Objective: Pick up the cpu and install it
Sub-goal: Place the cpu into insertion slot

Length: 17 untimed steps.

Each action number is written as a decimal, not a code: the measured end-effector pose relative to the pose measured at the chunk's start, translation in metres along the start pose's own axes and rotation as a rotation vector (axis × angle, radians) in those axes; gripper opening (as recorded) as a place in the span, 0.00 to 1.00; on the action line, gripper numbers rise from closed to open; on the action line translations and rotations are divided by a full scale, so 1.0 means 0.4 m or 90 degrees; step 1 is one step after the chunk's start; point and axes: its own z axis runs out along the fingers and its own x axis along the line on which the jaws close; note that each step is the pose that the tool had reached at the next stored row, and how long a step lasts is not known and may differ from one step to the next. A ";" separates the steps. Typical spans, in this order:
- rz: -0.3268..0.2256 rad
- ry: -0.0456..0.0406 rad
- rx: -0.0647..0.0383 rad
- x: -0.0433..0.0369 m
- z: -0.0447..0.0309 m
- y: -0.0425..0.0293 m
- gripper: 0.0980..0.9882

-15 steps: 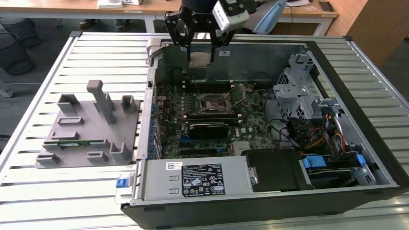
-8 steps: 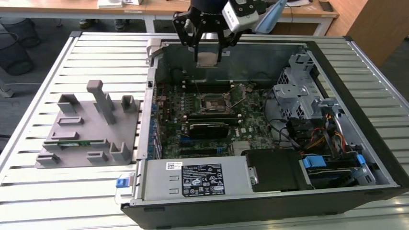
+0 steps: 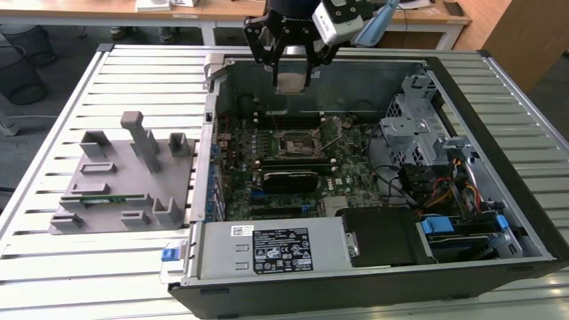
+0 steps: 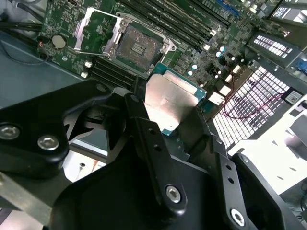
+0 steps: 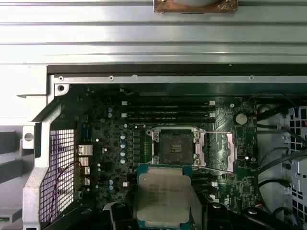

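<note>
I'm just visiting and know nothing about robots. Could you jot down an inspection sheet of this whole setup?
Surface: slatted grey metal table, carrying an open black computer case lying on its side.
Job's things: small flat square silver-topped cpu held above the green motherboard; the square metal-framed socket is open and empty.
Clutter: grey plastic fixture tray with upright posts, at the exterior view's left; a thin green stick lies in it.
Grippers: black gripper shut on the cpu.
Cables: coloured wire bundle and black leads inside the case.
Surroundings: wooden desks behind; dark mesh bins.
</note>
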 end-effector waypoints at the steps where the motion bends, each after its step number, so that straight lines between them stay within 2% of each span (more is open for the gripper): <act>1: 0.000 0.0000 0.000 0.000 0.000 0.000 0.48; 9: 0.026 -0.0014 0.000 -0.001 0.000 0.000 0.48; 17: 0.110 -0.0059 0.000 -0.001 0.002 0.000 0.48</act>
